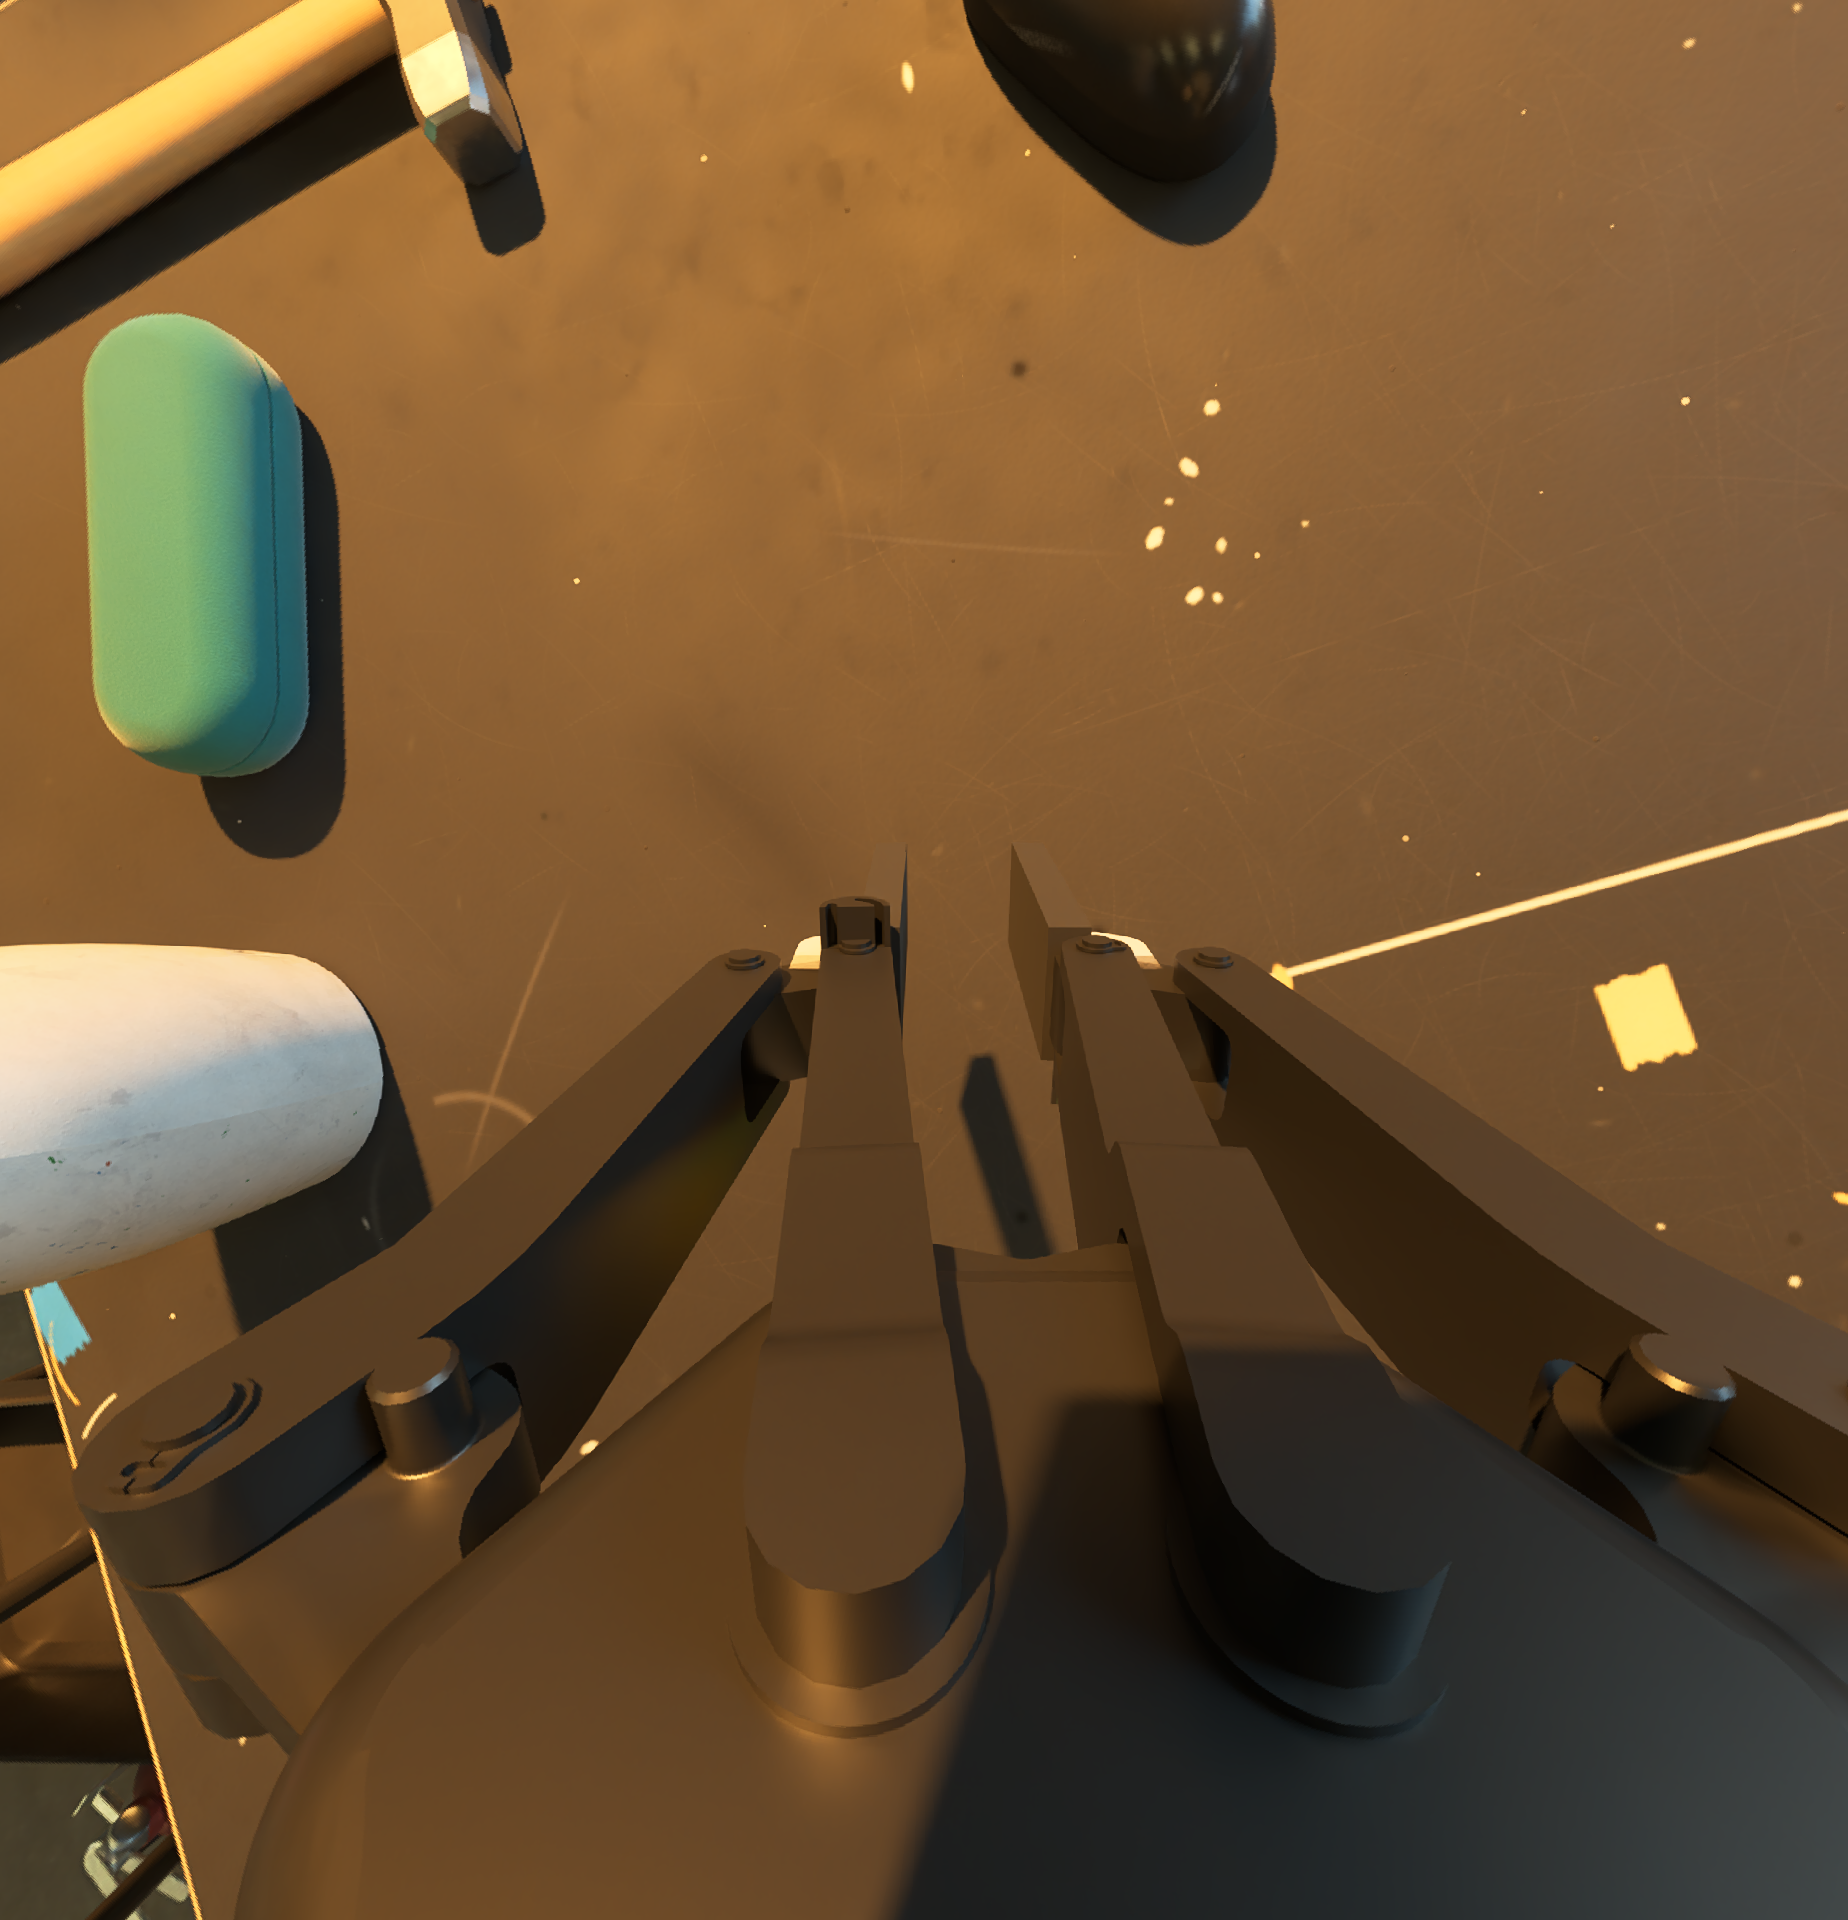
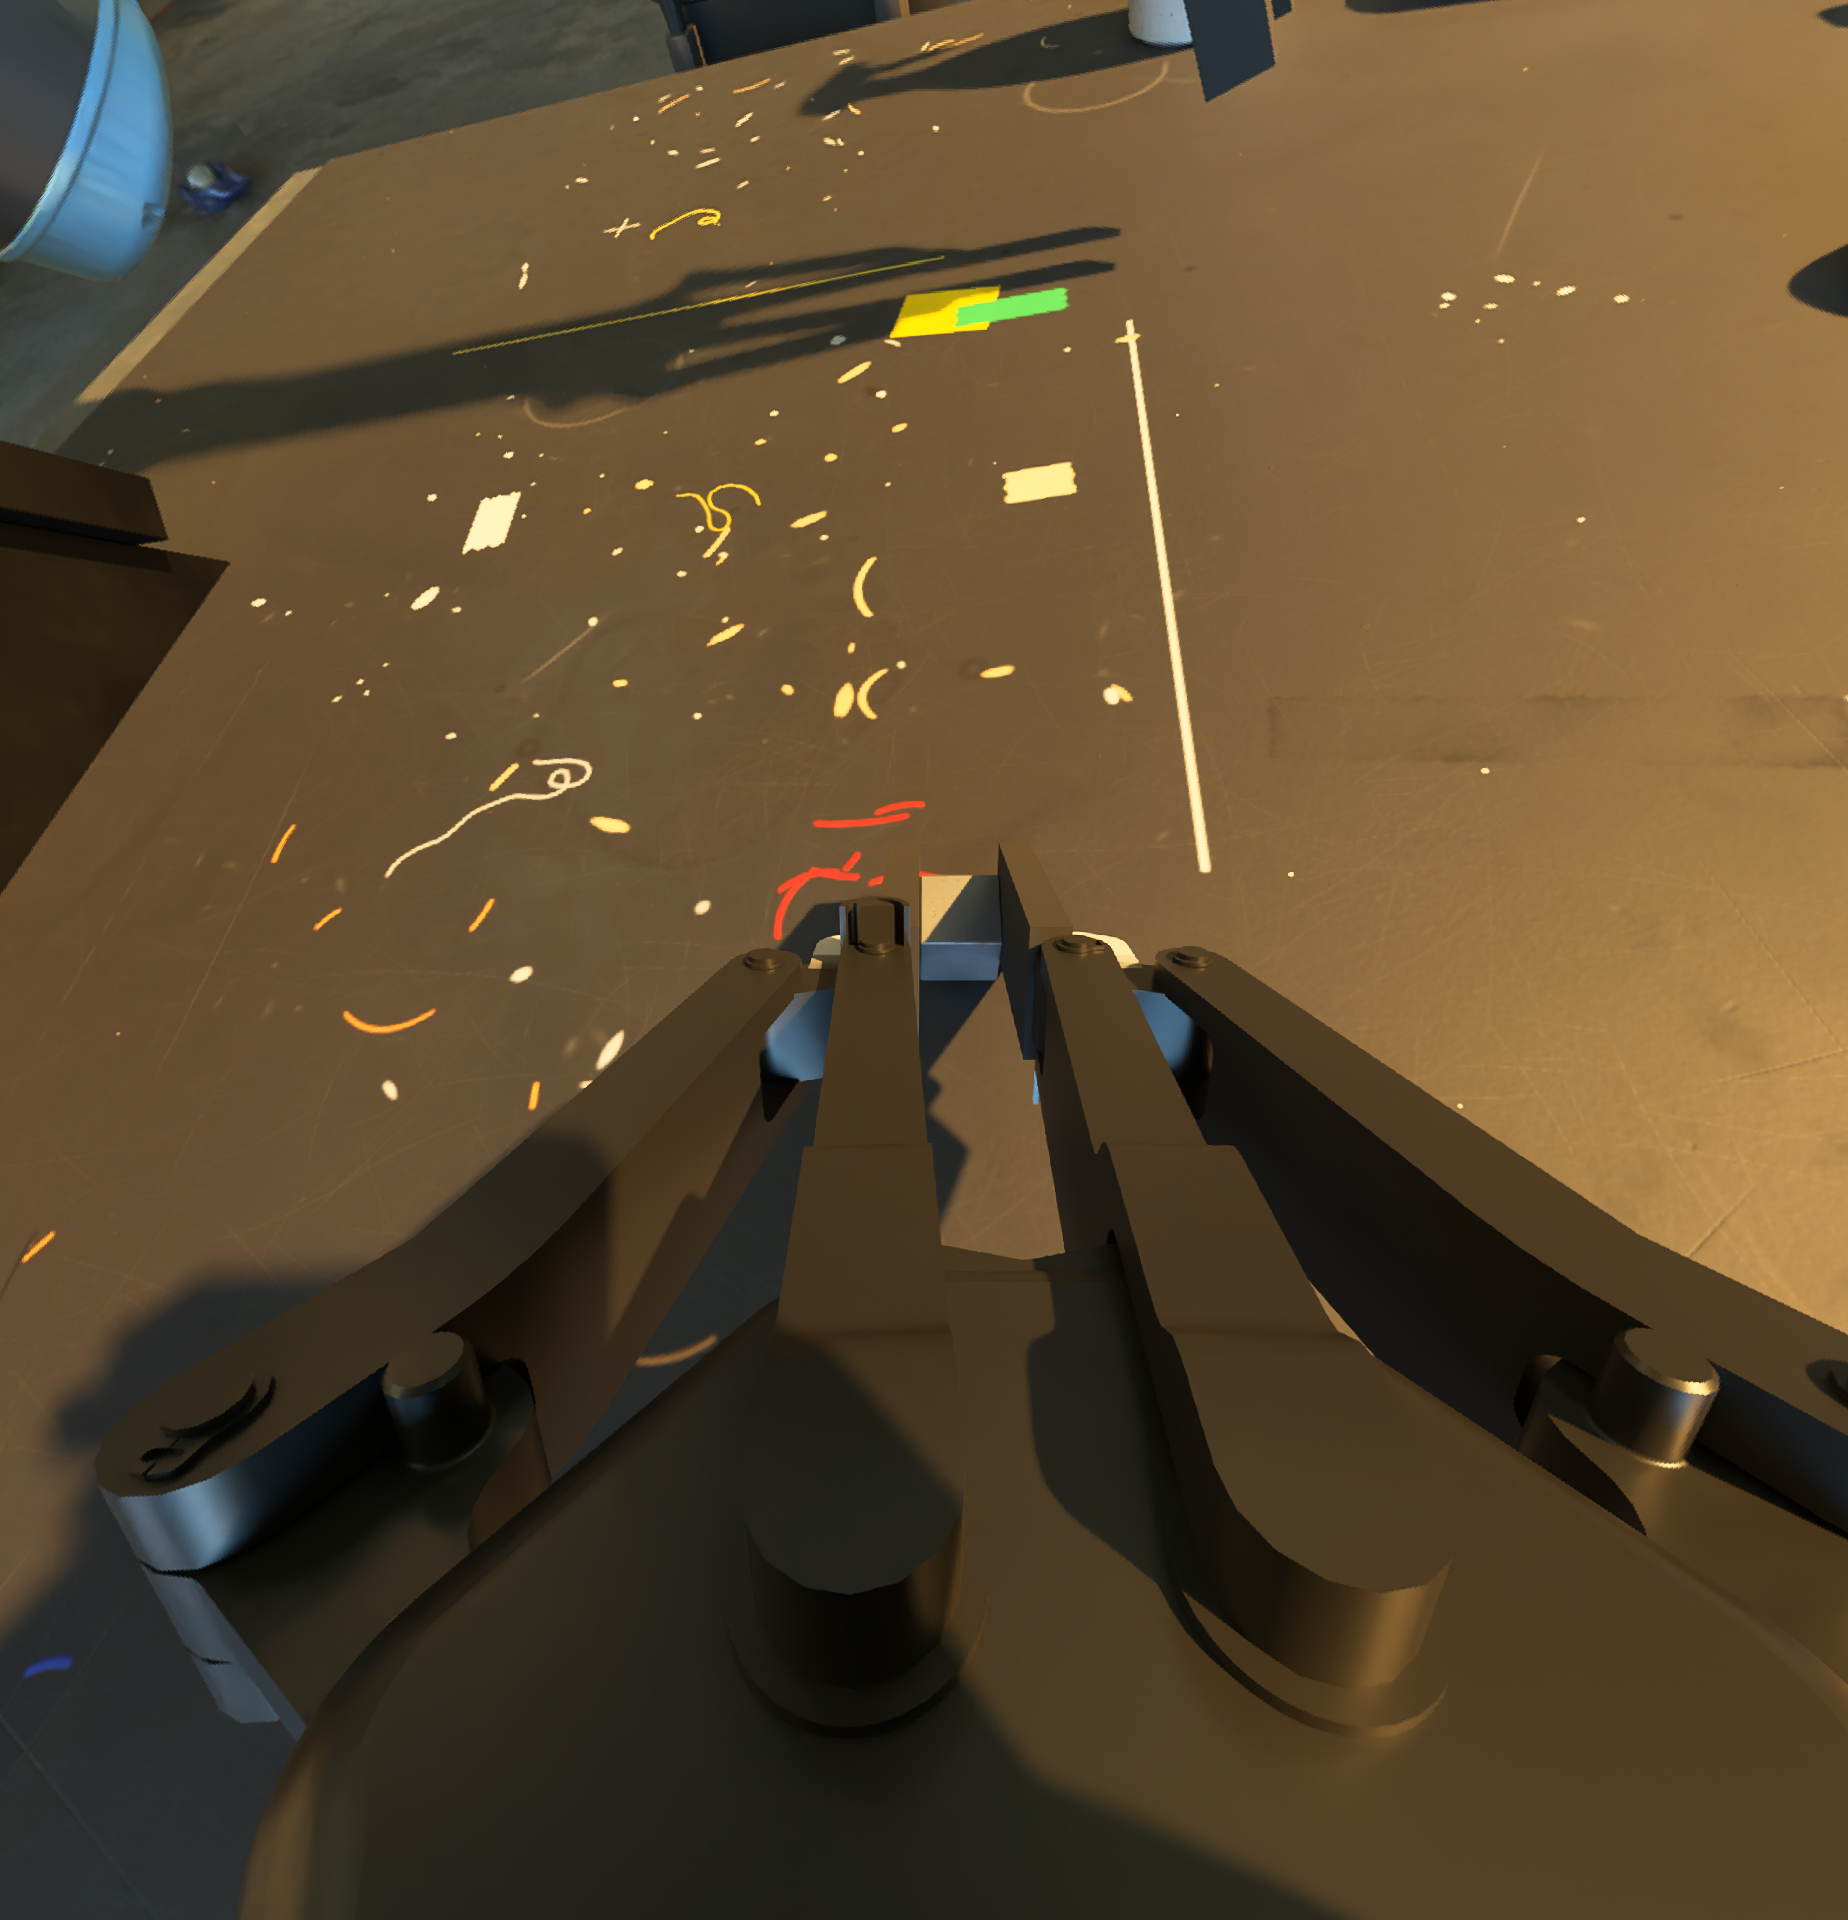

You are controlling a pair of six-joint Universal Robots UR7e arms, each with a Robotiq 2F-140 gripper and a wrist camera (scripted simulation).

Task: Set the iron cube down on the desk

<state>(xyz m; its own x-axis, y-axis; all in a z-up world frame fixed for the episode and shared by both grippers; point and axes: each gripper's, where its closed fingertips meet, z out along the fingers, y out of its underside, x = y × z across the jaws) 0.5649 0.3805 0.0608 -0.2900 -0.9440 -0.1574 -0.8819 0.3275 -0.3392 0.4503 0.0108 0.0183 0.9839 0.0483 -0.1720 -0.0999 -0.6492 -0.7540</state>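
The right gripper (image 2: 959,883) has its two dark fingers drawn in on a small grey iron cube (image 2: 959,912), which sits pinched between the fingertips with its pale top face catching light and a darker side turned toward the camera; whether the cube touches the brown scuffed desk (image 2: 1471,582) beneath cannot be told; red scribbles (image 2: 866,817) lie just beside the fingertips, a long pale line (image 2: 1167,603) runs to the right, and a yellow and green patch (image 2: 977,308) lies farther off; the left gripper (image 1: 956,883) hangs over bare desk (image 1: 1003,520) with only a narrow gap between its fingers and nothing in them; to its left lie a green rounded case (image 1: 193,540), a white rounded block (image 1: 151,1101), a wooden-handled hammer (image 1: 276,114) and, farther ahead, a black domed object (image 1: 1138,73).
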